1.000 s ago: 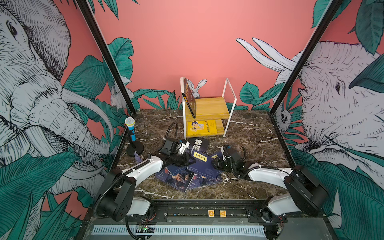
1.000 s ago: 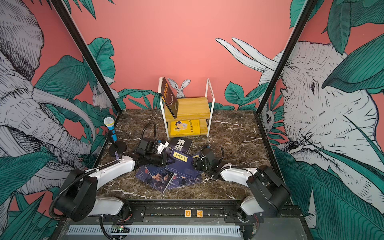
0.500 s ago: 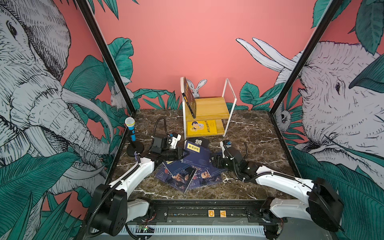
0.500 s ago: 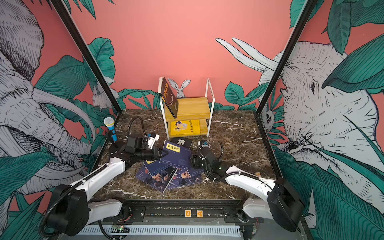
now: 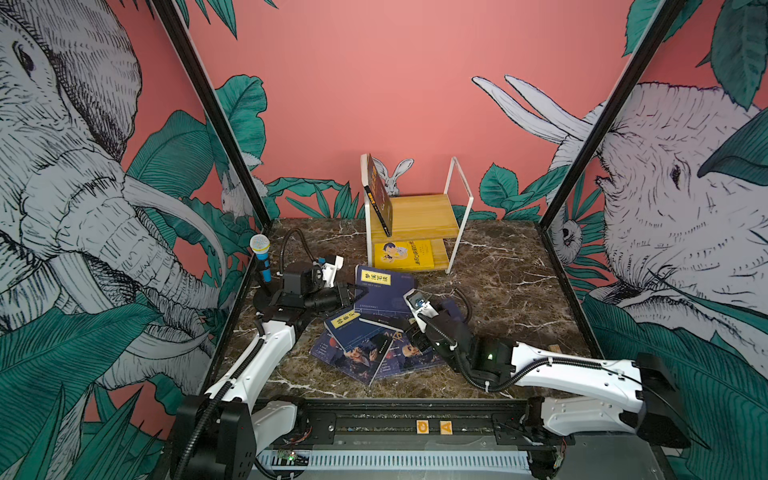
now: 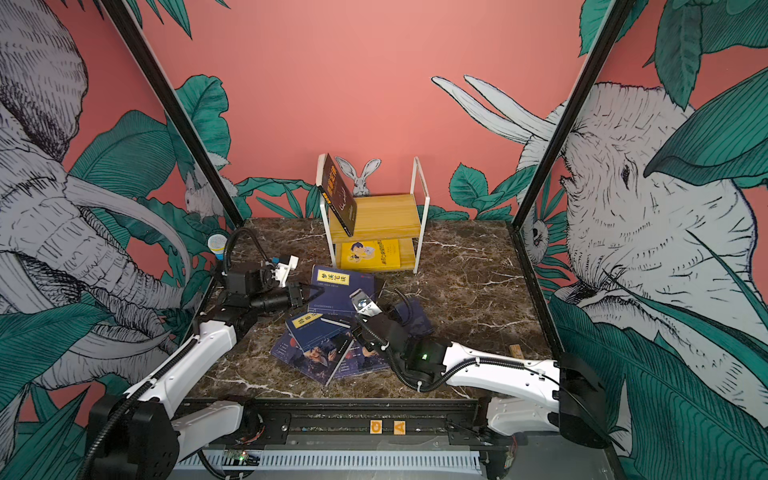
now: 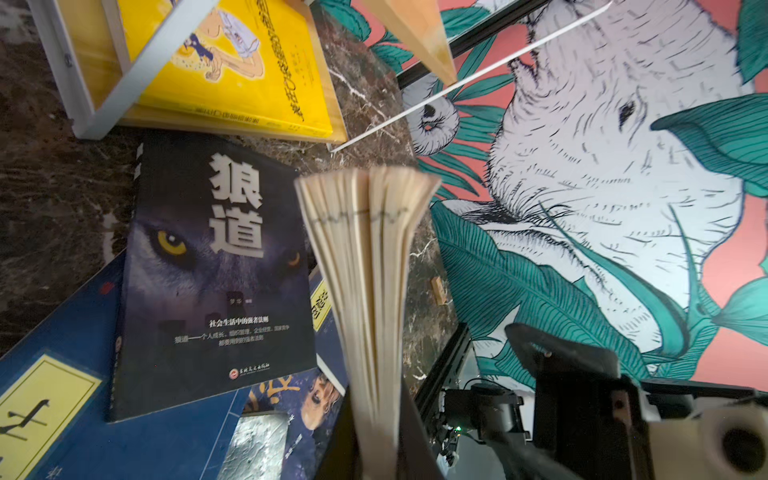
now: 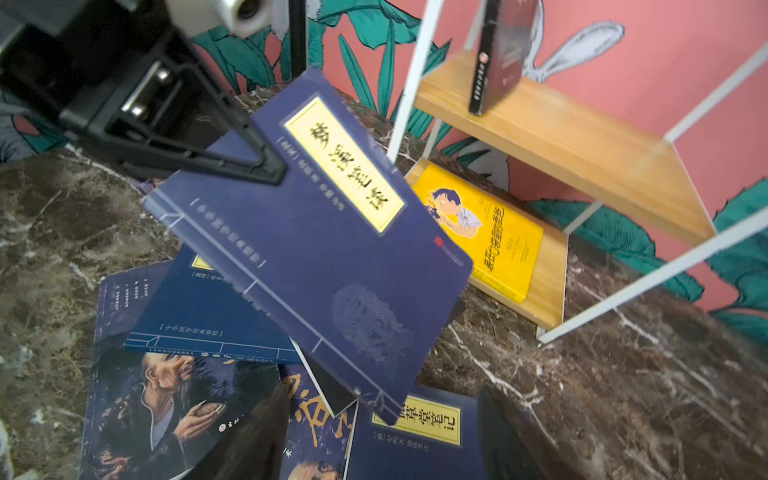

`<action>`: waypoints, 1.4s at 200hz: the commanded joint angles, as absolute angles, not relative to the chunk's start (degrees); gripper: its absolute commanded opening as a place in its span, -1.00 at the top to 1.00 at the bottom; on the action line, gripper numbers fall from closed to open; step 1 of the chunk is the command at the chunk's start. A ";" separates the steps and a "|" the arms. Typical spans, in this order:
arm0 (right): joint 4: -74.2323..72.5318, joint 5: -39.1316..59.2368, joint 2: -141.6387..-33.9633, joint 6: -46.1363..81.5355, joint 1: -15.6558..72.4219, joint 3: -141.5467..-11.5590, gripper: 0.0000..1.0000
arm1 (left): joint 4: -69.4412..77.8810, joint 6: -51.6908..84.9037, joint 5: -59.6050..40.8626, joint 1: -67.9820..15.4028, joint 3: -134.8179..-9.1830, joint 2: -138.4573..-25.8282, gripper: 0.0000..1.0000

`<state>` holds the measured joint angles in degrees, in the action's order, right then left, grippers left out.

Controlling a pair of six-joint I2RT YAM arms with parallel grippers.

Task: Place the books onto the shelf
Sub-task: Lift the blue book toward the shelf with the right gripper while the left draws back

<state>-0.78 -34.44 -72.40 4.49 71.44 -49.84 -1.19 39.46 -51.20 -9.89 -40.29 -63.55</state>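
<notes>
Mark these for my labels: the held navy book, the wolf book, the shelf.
held navy book [image 8: 316,249]: right wrist view, middle of its front cover.
wolf book [image 7: 212,282]: left wrist view, middle of its cover.
shelf [image 5: 428,214]: in a top view, bare part of its upper board.

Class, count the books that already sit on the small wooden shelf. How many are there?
2. A dark book leans on the top board of the shelf; a yellow book lies flat on the bottom board. Nothing else seems hidden there.

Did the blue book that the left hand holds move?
Yes. The blue book has risen away from the pile, nearer the shelf.
</notes>
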 commanded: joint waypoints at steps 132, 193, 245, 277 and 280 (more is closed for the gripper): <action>-50.00 -66.39 -99.50 -49.51 78.88 -55.28 -0.41 | 4.40 41.07 -59.24 -9.14 -39.46 -60.56 1.00; -80.95 -69.45 -115.02 -79.36 77.52 -61.78 0.38 | 4.17 40.69 -59.78 -9.20 -38.94 -59.99 1.00; -80.93 -68.89 -114.46 -78.50 76.07 -61.23 1.00 | 2.70 38.72 -59.20 -9.14 -39.02 -59.82 1.00; -80.83 -68.39 -113.47 -78.08 75.52 -58.93 1.00 | 2.05 37.65 -58.42 -9.01 -39.24 -59.69 0.72; -80.85 -68.34 -113.47 -78.16 75.50 -58.74 1.00 | 1.87 37.43 -58.18 -8.80 -39.28 -59.67 0.62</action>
